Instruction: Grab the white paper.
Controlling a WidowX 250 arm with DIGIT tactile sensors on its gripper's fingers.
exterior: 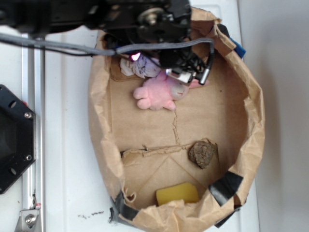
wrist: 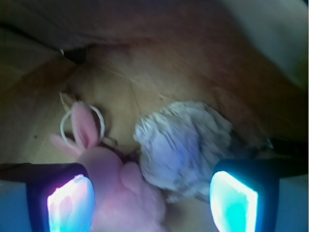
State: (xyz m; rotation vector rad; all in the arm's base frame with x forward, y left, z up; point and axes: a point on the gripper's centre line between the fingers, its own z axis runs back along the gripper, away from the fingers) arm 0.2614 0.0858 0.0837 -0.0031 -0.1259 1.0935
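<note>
The white paper (exterior: 140, 68) is a crumpled off-white ball at the far end of the brown paper bag, partly under my arm. In the wrist view the white paper (wrist: 181, 145) lies just ahead, toward the right finger. A pink plush bunny (exterior: 159, 93) lies beside it; the bunny (wrist: 113, 186) fills the left part of the gap between my fingers. My gripper (wrist: 152, 205) is open above both, nothing clamped. In the exterior view the gripper (exterior: 186, 75) hangs over the bunny's head.
Both lie in an opened brown paper bag (exterior: 251, 111) with raised crumpled walls. A brown rough lump (exterior: 202, 153) and a yellow block (exterior: 177, 193) sit at the near end. A black fixture (exterior: 12, 140) stands at the left.
</note>
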